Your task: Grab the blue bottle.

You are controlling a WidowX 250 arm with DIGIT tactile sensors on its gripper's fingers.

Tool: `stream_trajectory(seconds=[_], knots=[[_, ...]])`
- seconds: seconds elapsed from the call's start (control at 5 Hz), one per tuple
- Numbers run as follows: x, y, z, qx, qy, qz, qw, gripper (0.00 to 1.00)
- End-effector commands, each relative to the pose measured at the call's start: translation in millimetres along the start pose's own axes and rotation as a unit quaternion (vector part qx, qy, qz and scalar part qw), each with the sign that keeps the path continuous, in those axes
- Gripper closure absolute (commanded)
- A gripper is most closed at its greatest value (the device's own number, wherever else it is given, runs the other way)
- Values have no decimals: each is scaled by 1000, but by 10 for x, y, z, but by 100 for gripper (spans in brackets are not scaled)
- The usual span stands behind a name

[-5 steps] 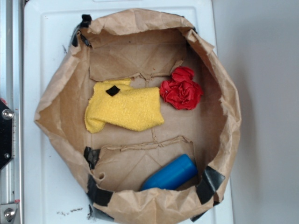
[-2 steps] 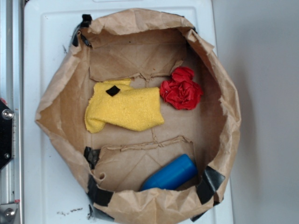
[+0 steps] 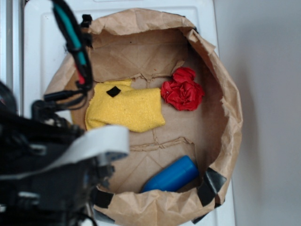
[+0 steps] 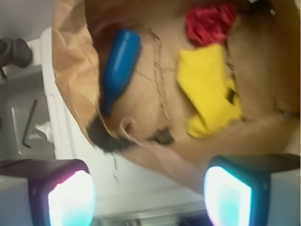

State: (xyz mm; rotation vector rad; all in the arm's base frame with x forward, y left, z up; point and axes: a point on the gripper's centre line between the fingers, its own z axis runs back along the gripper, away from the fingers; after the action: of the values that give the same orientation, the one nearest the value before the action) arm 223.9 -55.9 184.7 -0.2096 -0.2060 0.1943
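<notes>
The blue bottle (image 3: pixel 172 175) lies on its side at the bottom right inside the round brown paper bag (image 3: pixel 221 80). In the wrist view the blue bottle (image 4: pixel 119 66) shows at the upper left, its narrow neck pointing down toward the bag wall. My gripper (image 4: pixel 149 197) is open, its two pads far apart with nothing between them, hanging above the bag's rim and the white surface. In the exterior view the arm's dark blurred bulk (image 3: pixel 51 169) fills the lower left, left of the bottle; the fingertips are hidden there.
A yellow cloth (image 3: pixel 126 109) lies in the bag's middle with a red crumpled cloth (image 3: pixel 183 90) to its right. Black tape (image 3: pixel 211 184) patches the bag rim. The bag stands on a white surface (image 3: pixel 40 42). An Allen key (image 4: pixel 29 123) lies outside the bag.
The arm has swept into the exterior view from the left and now covers the bag's lower left rim. The bottle and both cloths have not moved.
</notes>
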Motion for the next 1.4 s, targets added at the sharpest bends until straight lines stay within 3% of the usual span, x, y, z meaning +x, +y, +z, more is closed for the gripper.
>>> stream_trajectory(seconds=[0.0,0.2,0.4,1.0,1.2], knots=[[514,177,-377,-68,-21,48,996,0],[748,259,-377,-77,-13,90,993,0],[817,210,-437,-51,-17,100,994,0],[817,210,-437,-51,-17,100,994,0],[797,387,-412,-40,-32,86,995,0]])
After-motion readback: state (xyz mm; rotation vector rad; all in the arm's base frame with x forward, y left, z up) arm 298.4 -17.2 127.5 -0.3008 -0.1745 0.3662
